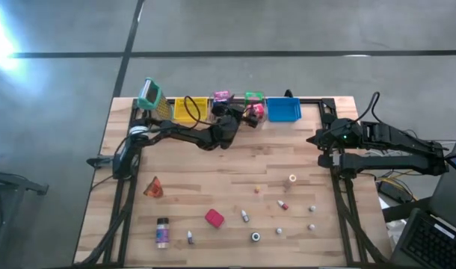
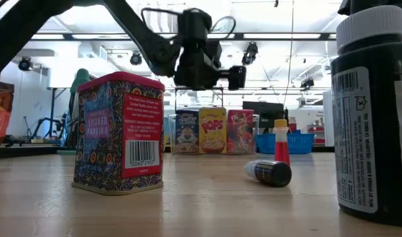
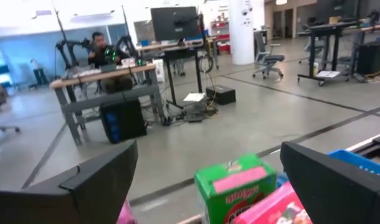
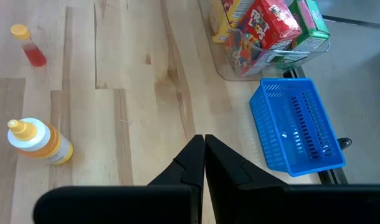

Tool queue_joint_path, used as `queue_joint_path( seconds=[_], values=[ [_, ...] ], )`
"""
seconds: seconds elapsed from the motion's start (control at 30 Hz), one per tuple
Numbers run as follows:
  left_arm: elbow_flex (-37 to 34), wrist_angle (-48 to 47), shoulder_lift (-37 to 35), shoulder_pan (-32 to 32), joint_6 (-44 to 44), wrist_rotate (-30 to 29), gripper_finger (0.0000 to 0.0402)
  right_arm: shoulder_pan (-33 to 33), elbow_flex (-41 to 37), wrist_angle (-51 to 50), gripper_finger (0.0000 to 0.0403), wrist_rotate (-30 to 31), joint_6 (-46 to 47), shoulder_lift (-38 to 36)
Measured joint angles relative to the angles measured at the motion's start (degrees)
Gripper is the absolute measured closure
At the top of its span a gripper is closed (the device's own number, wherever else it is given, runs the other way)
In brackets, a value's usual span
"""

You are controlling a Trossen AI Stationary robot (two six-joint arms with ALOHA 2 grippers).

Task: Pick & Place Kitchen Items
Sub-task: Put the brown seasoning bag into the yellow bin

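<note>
Overhead, the left pincer (image 1: 239,117) hangs above the clear bin (image 1: 241,109) at the far edge of the worktop (image 1: 213,179), its fingers (image 3: 84,186) spread wide and holding nothing; under it the bin holds a green box (image 3: 237,185) and a pink box (image 3: 274,208), packed against each other; a yellow bin (image 1: 188,110) sits just beside the clear one on one side and a blue bin (image 1: 282,110) on the other; the right pincer (image 4: 204,155) waits at the worktop's right edge near the blue bin, its fingers pressed together on nothing; the remaining kitchen items lie scattered over the near half of the worktop, well apart from the bins: a red block (image 1: 214,218), an orange wedge (image 1: 154,187), a purple-labelled jar (image 1: 162,232), a yellow squeeze bottle (image 4: 40,142) standing upright, a small red bottle (image 4: 29,47), and several tiny white and silver bottles whose details are too small to tell.
</note>
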Motion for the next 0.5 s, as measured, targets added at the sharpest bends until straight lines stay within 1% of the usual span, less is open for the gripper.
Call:
queue_joint_path(
  seconds=[0.13,0.33,0.43,0.5],
  values=[
    [0.0,0.0,-2.8,-1.6,3.6,-0.1,0.0016,0.0,0.0,0.0,0.0394,0.0,0.0,0.0],
    [-0.1,-0.6,-6.2,-4.7,7.4,-0.6,0.007,0.0,0.0,0.0,0.0394,0.0,0.0,0.0],
    [-0.3,-4.2,-8.7,-7.0,9.5,-0.7,0.0091,0.0,0.0,0.0,0.0394,0.0,0.0,0.0],
    [-0.4,-9.9,-11.2,-9.2,10.8,-1.1,0.0098,0.0,0.0,0.0,0.0394,0.0,0.0,0.0]
  ],
)
